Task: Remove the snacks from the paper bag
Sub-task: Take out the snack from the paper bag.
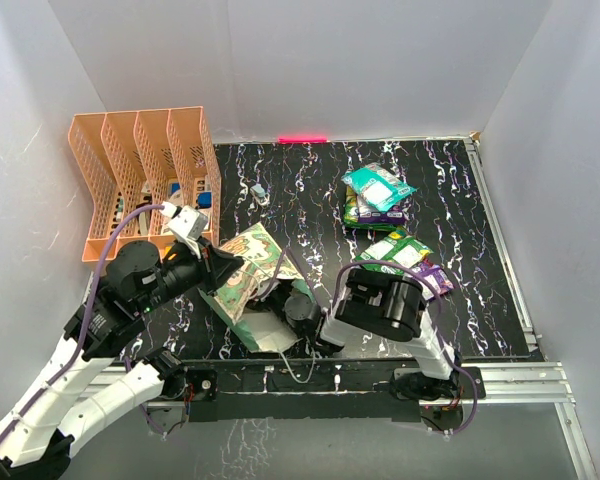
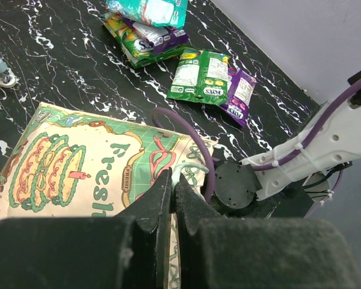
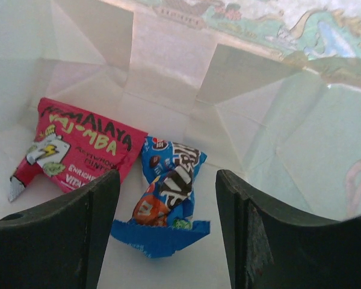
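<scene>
The paper bag (image 1: 242,278) lies on its side near the table's front. My left gripper (image 2: 173,180) is shut on its white string handle, holding the mouth up. My right gripper (image 3: 167,177) is inside the bag and open. A slim blue snack packet (image 3: 168,195) lies on the bag's floor between its fingers, untouched. A red packet (image 3: 72,150) lies just left of it. Out on the table are a teal packet (image 1: 378,186) on top of a purple-and-green one (image 1: 375,212), a green-and-white one (image 1: 395,252) and a purple one (image 1: 435,278).
An orange slotted file rack (image 1: 140,175) stands at the back left. A small grey object (image 1: 258,190) lies on the black marbled table behind the bag. White walls close in on the left, back and right. The right arm's purple cable (image 2: 189,138) loops over the bag.
</scene>
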